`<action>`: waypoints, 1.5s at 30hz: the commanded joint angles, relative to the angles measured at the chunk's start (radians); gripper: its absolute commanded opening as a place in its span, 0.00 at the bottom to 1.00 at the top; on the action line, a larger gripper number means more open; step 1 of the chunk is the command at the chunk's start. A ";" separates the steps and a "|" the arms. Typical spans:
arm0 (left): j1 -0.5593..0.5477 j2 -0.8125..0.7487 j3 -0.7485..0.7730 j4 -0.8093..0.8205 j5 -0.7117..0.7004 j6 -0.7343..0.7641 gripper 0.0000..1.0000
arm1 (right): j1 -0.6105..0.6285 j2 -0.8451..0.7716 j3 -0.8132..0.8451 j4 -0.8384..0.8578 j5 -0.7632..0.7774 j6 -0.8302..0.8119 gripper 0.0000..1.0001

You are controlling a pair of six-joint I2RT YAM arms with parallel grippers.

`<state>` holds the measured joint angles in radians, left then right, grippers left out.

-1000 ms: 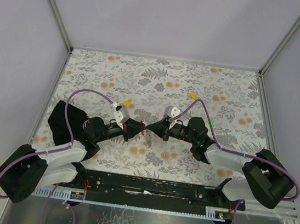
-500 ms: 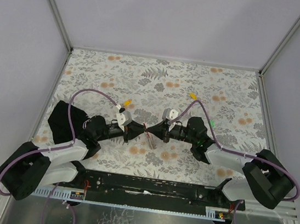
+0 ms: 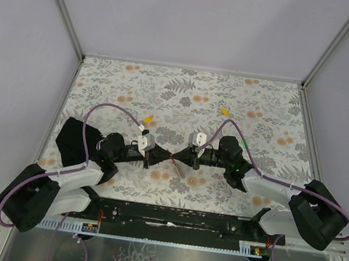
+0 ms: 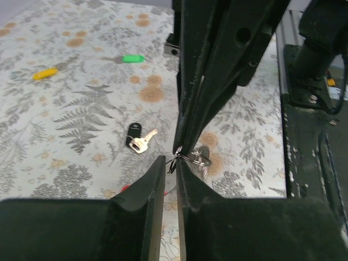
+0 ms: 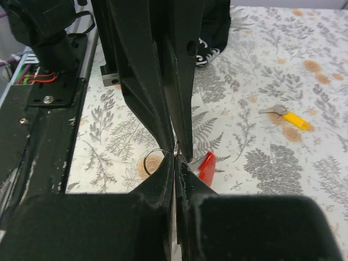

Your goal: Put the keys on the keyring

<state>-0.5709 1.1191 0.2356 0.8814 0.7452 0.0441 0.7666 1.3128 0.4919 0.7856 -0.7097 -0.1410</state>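
The right gripper [image 5: 175,163] is pressing its two fingers flat together with no gap showing, and it is pinching the thin wire ring of the keyring [image 4: 199,159] right at the tips. The ring is sticking out to one side of the pinch, off the cloth, and the red head [image 5: 207,166] of a key is showing just beside the fingertips.

The left gripper [image 4: 169,166] is meeting it nose to nose, tips touching or all but touching at that same spot. Its fingers are standing nearly together with only a narrow slit between them. I cannot tell whether they are gripping the ring or merely lying against it.

From the tips outward, both wrists are lying low and almost level over the middle of the table [image 3: 167,91], pointing straight at each other along a left-right line, each carrying a white camera mount on top. The forearms are running back to bent elbows, and the upper links are dropping toward the bases at the near edge, the left one near-left, the right one near-right.

The black-headed key [image 4: 137,139] is lying on the floral cloth under the right gripper, slightly to the far side. The green key [image 4: 132,58] is lying further right, by the right arm, and a yellow key [image 5: 292,119] is lying just beyond the left wrist.
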 commanded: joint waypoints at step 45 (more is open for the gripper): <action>-0.115 -0.173 0.100 -0.424 -0.259 0.530 0.00 | 0.006 -0.170 0.155 -0.704 0.870 0.278 0.96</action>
<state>-0.6800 0.9451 0.3279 0.4610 0.6079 0.5598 0.7784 1.1080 0.5907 0.2173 0.0517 0.0444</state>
